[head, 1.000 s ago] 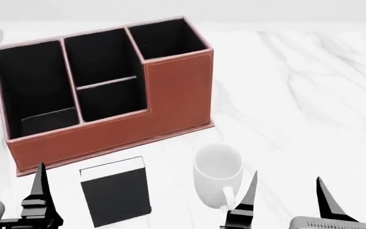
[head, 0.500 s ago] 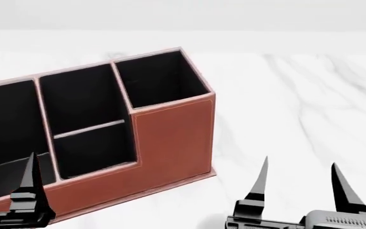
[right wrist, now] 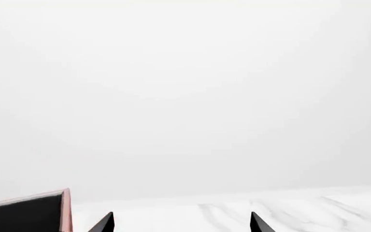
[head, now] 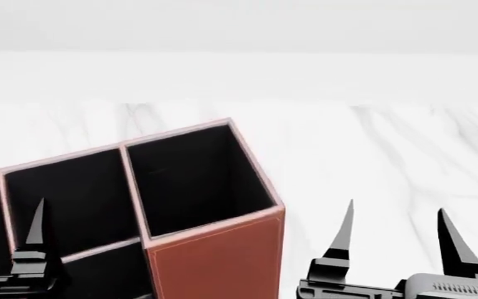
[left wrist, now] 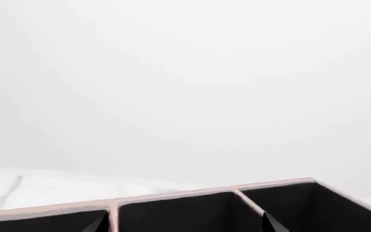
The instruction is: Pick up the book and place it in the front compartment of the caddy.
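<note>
The reddish-brown caddy fills the lower left of the head view, its tall black-lined end cell nearest the middle. Only the top of the small front compartment shows, below the low pink partition. The book is out of view. My left gripper is open, its tips standing before the caddy's pink rim; one of its fingers shows in the head view. My right gripper is open and empty, right of the caddy; in the right wrist view the right gripper is over bare marble, a caddy corner beside it.
The white marble table stretches behind and to the right of the caddy. A plain pale wall stands beyond its far edge.
The head view has moved forward: the caddy has slid down and left in it, and the book and white mug have dropped out of sight. Both grippers stay open.
</note>
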Controlling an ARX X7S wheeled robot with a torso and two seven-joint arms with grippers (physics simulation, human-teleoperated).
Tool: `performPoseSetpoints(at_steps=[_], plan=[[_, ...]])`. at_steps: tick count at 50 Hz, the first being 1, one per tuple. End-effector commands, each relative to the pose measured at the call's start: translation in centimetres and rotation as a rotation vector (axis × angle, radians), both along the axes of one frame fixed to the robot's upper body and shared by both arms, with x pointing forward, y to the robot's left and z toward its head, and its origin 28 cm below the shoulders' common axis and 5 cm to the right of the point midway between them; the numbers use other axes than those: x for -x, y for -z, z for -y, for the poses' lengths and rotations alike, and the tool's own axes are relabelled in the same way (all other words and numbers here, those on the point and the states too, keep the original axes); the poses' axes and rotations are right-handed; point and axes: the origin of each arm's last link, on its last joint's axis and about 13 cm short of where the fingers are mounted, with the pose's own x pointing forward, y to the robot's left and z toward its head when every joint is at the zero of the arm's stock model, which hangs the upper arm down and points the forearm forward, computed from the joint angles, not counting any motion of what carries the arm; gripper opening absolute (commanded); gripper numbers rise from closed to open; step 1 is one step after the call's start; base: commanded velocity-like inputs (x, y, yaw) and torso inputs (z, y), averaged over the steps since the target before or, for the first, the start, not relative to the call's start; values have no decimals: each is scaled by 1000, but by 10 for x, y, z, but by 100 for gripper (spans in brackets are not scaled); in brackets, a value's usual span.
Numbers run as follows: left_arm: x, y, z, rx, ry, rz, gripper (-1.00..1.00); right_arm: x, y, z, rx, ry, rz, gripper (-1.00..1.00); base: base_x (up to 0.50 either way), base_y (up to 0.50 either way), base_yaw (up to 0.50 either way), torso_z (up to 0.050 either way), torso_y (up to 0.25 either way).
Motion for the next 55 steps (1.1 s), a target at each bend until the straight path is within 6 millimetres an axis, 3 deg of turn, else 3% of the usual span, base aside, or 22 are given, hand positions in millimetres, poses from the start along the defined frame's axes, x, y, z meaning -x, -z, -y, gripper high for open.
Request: performPoseSetpoints(at_steps=[1,11,55], plan=[[0,1,0,-1,3,-2,100,-1,1,0,-2,32,6,100,500,0,0,0,0],[0,3,0,-2,2,-5,100,-1,5,1,-12,48,12,100,98,-13,56,0,1],[1,2,0,-3,5,-2,100,-2,4,2,6,52,31,100,0,0,500,0,0]])
